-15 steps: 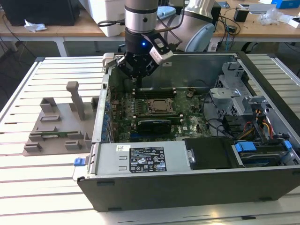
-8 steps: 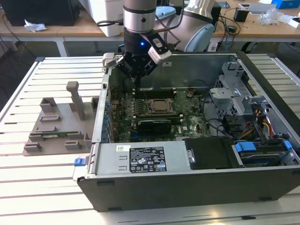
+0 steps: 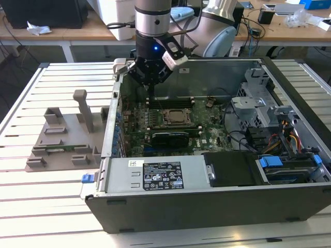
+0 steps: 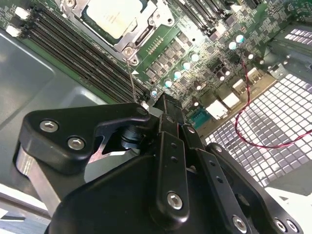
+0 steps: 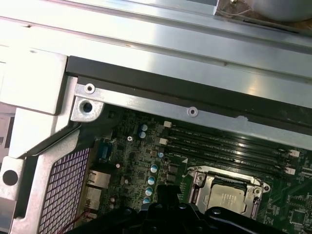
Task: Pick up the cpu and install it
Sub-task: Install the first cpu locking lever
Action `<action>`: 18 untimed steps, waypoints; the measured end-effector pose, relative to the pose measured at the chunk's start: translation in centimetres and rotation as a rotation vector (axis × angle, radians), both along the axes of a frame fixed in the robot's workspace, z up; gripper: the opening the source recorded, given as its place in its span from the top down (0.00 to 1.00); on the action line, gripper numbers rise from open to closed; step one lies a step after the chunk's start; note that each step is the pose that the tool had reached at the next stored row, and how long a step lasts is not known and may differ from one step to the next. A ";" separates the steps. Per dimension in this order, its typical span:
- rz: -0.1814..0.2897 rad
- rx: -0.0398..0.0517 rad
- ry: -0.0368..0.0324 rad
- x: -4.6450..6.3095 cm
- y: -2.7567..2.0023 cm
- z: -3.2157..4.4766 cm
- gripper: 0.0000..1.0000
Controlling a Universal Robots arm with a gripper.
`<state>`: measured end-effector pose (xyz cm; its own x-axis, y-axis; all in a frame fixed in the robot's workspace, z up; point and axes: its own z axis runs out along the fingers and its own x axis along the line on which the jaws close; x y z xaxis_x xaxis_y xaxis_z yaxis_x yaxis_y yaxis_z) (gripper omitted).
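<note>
The cpu (image 3: 176,117) is a flat square chip with a silvery top, lying in the motherboard socket inside the open computer case (image 3: 207,199). A metal socket frame (image 4: 146,30) surrounds it. Both wrist views show the cpu (image 4: 114,14) (image 5: 229,200) in that socket. My gripper (image 3: 149,89) hangs over the board's rear corner, toward the exterior view's left of the cpu and apart from it. Its black fingers (image 4: 165,114) meet at the tip with nothing between them. The gripper (image 5: 168,194) hovers beside the row of capacitors.
Memory slots (image 4: 83,51) run beside the socket. A grey fixture plate (image 3: 62,142) with blocks lies on the slatted table at the exterior view's left. The case holds a power supply (image 3: 160,175), a drive cage (image 3: 269,108) and a red wire (image 4: 253,122) over the perforated rear panel.
</note>
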<state>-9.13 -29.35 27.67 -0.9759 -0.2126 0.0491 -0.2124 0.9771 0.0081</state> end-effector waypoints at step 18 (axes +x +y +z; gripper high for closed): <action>-0.008 0.0000 0.0005 0.3 1.83 -1.56 0.89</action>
<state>-8.86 -27.52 26.10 -0.9776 -0.2048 0.0496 -0.2046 0.9788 0.0082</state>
